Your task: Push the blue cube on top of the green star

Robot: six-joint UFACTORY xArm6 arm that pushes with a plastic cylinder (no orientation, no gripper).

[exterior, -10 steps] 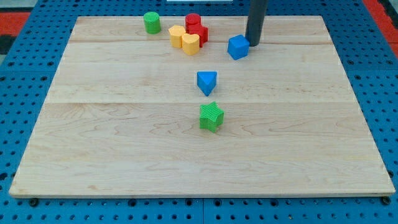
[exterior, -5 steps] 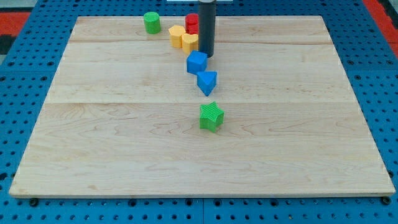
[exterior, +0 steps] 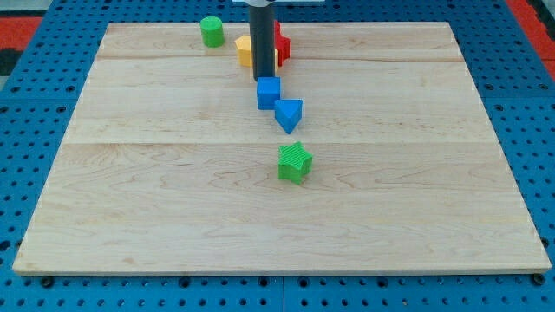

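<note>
The blue cube (exterior: pixel 268 93) sits on the wooden board (exterior: pixel 173 191) just above and left of a blue triangular block (exterior: pixel 289 113), touching or nearly touching it. The green star (exterior: pixel 295 162) lies below them, near the board's middle, apart from both. My tip (exterior: pixel 263 79) stands right at the cube's top edge, touching it or very close. The dark rod rises from there to the view's top and hides part of the yellow and red blocks behind it.
A green cylinder (exterior: pixel 211 31) stands near the board's top edge at the left. Yellow blocks (exterior: pixel 244 50) and red blocks (exterior: pixel 281 45) cluster just behind the rod. Blue pegboard surrounds the board.
My tip swept from the right to the left along the board's top, pushing the blue cube left and down to beside the blue triangular block. The green star has not moved.
</note>
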